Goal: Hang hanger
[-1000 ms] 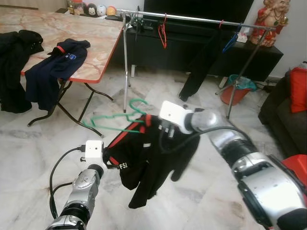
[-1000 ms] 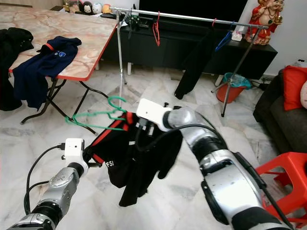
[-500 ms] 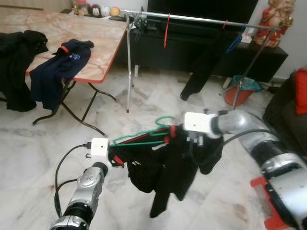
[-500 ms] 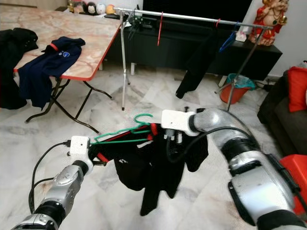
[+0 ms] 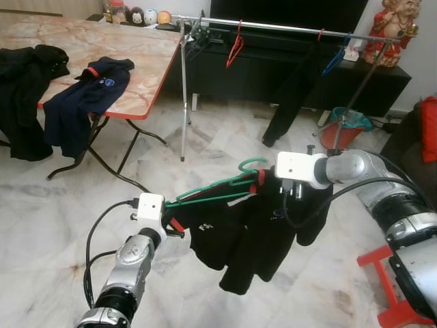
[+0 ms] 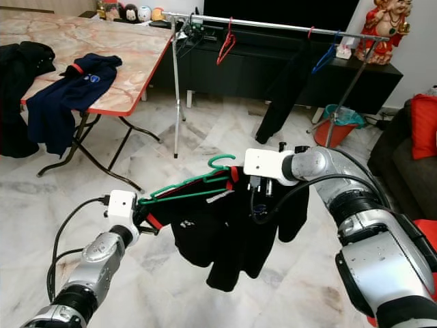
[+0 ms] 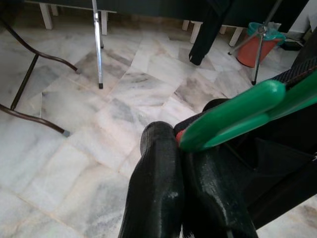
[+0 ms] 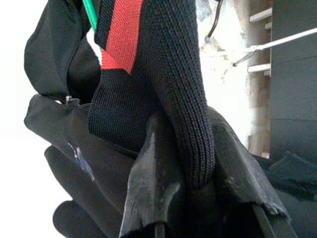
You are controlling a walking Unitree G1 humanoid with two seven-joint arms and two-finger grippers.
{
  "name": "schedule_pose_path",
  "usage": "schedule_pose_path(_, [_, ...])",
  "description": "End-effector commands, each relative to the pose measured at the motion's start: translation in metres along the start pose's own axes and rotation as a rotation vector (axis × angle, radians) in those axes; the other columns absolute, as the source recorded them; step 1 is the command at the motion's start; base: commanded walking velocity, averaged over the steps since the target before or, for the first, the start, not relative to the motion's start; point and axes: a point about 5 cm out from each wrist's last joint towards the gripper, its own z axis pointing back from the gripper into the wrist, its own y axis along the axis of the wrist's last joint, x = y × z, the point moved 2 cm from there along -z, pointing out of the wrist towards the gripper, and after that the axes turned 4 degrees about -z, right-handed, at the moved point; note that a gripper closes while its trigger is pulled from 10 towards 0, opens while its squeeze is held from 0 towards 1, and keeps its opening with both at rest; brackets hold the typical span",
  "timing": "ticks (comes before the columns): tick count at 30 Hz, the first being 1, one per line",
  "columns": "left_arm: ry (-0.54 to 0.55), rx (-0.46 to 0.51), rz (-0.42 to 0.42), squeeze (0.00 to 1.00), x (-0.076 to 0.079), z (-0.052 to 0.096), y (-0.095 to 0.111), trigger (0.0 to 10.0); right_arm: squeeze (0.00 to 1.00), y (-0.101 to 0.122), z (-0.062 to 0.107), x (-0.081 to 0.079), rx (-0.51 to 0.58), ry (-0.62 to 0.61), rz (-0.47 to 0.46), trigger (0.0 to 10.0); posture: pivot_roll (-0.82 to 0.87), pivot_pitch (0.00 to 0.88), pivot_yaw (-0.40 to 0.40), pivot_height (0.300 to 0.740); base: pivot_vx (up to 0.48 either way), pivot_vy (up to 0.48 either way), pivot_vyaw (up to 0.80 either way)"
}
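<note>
A green hanger [image 5: 217, 192] hangs in mid-air between my two arms, with a black shirt [image 5: 249, 232] with red trim draped from it. My left gripper [image 5: 174, 225] is shut on the shirt's edge at the hanger's low end [image 7: 233, 113]; its black fingers [image 7: 157, 188] pinch a bit of red trim, and the green tip lies over them. My right gripper [image 5: 290, 195] sits by the hook end, shut on the shirt's ribbed collar [image 8: 184, 94], with its pads [image 8: 148, 188] either side of it. The clothes rail [image 5: 287, 28] stands beyond, across the back of the room.
On the rail hang a red hanger [image 5: 235, 48], a blue hanger [image 5: 334, 61] and a dark garment [image 5: 290, 89]. A folding table [image 5: 140, 48] at left carries a navy shirt [image 5: 82, 89]. A red bucket [image 5: 345, 127] and a red stool [image 5: 396, 287] stand at right.
Both arms have carried the hanger and shirt to the right. The hanger now tilts with its hook end higher. Both grips are unchanged.
</note>
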Motion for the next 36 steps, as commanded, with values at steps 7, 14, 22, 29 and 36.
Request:
schedule_pose_path(7, [0.230,-0.225,0.048,0.00,-0.054,0.040,-0.056,10.0,0.00,-0.026,0.069,0.057,0.031,-0.285,-0.212,0.0,0.11,0.000,-0.081,0.740,0.000,0.000,0.00])
schedule_pose_path(14, [0.237,-0.238,0.029,0.00,-0.055,0.042,-0.057,10.0,0.00,-0.030,0.066,0.046,0.049,-0.208,-0.219,0.0,0.11,0.000,-0.079,0.740,0.000,0.000,0.00])
schedule_pose_path(22, [0.234,-0.245,0.013,0.00,-0.058,0.043,-0.058,10.0,0.00,-0.049,0.077,0.033,-0.065,-0.084,-0.175,0.0,0.11,0.000,-0.077,0.740,0.000,0.000,0.00])
schedule_pose_path(29, [0.242,-0.273,0.000,0.00,-0.057,0.046,-0.063,10.0,0.00,-0.055,0.087,0.047,-0.166,-0.196,-0.138,0.0,0.10,0.000,-0.075,0.740,0.000,0.000,0.00])
schedule_pose_path(36, [0.369,-0.317,-0.055,0.00,-0.079,0.050,-0.061,10.0,0.00,-0.062,0.084,0.026,-0.222,-0.023,-0.018,0.0,0.10,0.000,-0.069,0.740,0.000,0.000,0.00])
